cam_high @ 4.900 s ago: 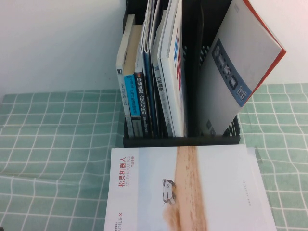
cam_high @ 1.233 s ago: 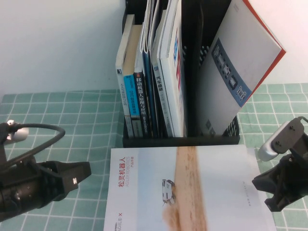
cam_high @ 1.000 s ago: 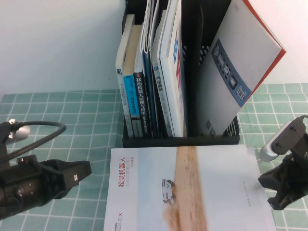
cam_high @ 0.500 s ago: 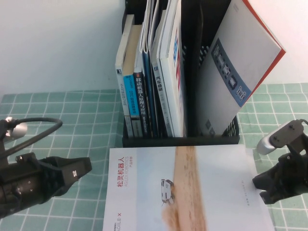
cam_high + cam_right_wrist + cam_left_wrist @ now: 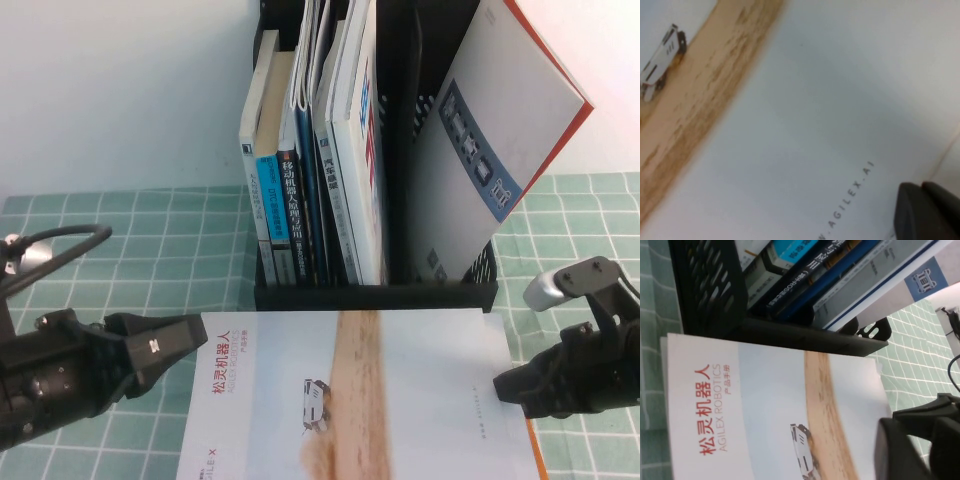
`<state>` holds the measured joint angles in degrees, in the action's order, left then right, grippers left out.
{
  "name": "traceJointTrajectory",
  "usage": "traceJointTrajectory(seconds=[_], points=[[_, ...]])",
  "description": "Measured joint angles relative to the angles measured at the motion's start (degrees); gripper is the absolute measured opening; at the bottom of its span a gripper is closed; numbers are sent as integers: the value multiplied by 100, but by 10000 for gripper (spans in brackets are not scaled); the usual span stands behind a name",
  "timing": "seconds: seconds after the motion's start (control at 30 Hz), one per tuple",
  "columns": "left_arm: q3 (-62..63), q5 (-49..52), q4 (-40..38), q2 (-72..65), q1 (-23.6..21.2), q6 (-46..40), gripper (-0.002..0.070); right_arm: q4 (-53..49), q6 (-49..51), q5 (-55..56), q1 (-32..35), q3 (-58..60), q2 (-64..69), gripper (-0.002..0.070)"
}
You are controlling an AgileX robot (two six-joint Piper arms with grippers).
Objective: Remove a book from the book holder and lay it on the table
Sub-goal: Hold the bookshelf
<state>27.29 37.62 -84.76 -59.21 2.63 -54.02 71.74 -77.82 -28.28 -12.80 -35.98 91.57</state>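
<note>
The book point(image 5: 490, 150), white-grey with a slate-blue band of small pictures, leans to the right in the right slot of the black book holder point(image 5: 375, 292). Its blue band also shows in the left wrist view point(image 5: 927, 277), above the holder's perforated wall point(image 5: 715, 295). My left gripper point(image 5: 185, 345) is slightly open and high over the table point(image 5: 150, 230), at the left edge of a flat brochure. My right gripper point(image 5: 505, 385) is shut, with its tip on that brochure's right part, in front of the holder and below the book. Neither gripper touches the book.
A large white brochure point(image 5: 350, 400) with a tan stripe and red characters lies flat in front of the holder; an orange edge point(image 5: 536, 460) shows under its right side. Several books point(image 5: 310, 160) fill the holder's left slots. A white wall stands behind.
The right gripper has moved left onto the brochure, and the brochure has slid left and turned slightly. The left gripper has risen and shifted a good way. The book in the holder has not moved.
</note>
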Motion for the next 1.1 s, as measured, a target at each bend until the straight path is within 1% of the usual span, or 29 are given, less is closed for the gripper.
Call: traceJointTrajectory(seconds=[0.17, 0.23, 0.33, 0.43, 0.5, 0.6, 0.7, 0.8, 0.87, 0.93, 1.03, 1.1], points=[[0, 5, 126, 0, 0, 345, 325, 37, 0, -131, -21, 0, 21, -2], [0, 14, 330, 0, 0, 498, 365, 37, 0, -170, -21, 0, 21, -2], [0, 29, 735, 0, 0, 833, 386, 37, 0, -268, -21, 0, 21, -2], [0, 58, 1071, 0, 0, 1024, 391, 37, 0, -281, -24, 0, 25, -2], [0, 72, 1149, 0, 0, 1093, 393, 37, 2, -281, -24, -27, 14, -2], [0, 110, 1084, 0, 0, 1118, 393, 16, 2, -133, -34, -182, -205, -2], [0, 161, 902, 0, 0, 1025, 393, 16, -88, 263, -34, -464, -650, -2], [0, 197, 825, 0, 0, 832, 370, 251, -443, 739, -34, -757, -1097, -2], [0, 197, 816, 0, 0, 681, 327, 679, -937, 852, -34, -978, -1260, -2], [0, 197, 811, 0, 0, 613, 281, 1145, -1668, 592, -34, -1152, -1274, 5], [0, 197, 803, 0, 0, 566, 226, 1988, -2750, -83, -93, -1282, -1095, 55], [0, 186, 785, 0, 0, 528, 214, 2304, -3298, -126, -166, -1310, -970, 95]])
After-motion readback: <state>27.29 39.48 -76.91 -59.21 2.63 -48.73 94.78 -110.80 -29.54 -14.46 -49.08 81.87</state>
